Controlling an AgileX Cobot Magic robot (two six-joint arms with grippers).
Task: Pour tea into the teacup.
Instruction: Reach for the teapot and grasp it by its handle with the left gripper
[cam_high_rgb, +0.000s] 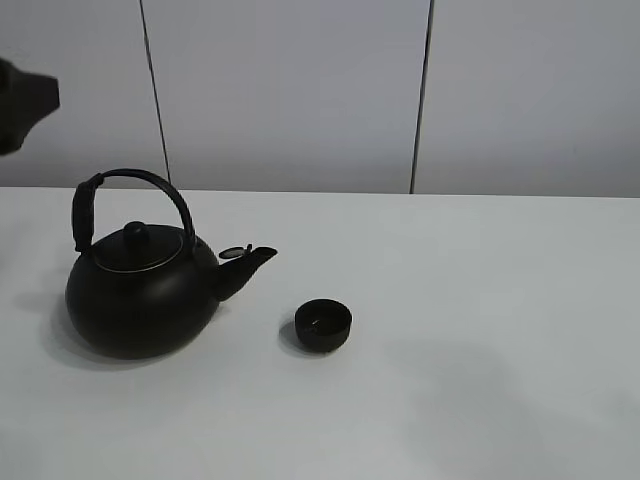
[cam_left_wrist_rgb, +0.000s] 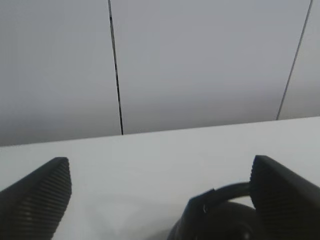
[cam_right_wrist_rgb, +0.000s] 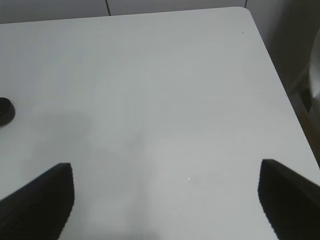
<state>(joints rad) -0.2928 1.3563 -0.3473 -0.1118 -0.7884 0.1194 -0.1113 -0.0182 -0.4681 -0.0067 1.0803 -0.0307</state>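
A big black kettle (cam_high_rgb: 140, 295) with an arched handle stands on the left of the white table (cam_high_rgb: 500, 300), its spout pointing right. The teacup (cam_high_rgb: 323, 325), small, round and black, stands just right of the spout, apart from it. My left gripper (cam_left_wrist_rgb: 160, 200) is open and empty above and to the left of the kettle, whose handle (cam_left_wrist_rgb: 225, 191) shows beside one finger (cam_left_wrist_rgb: 285, 195). A dark part of the left arm (cam_high_rgb: 22, 100) shows at the top left. My right gripper (cam_right_wrist_rgb: 165, 200) is open and empty above bare table, with the teacup (cam_right_wrist_rgb: 5, 111) far off at the view's edge.
Grey wall panels (cam_high_rgb: 300, 90) rise behind the table's back edge. The right wrist view shows the table's rounded corner (cam_right_wrist_rgb: 245, 10) and side edge, with floor and a pale object (cam_right_wrist_rgb: 315, 75) beyond it.
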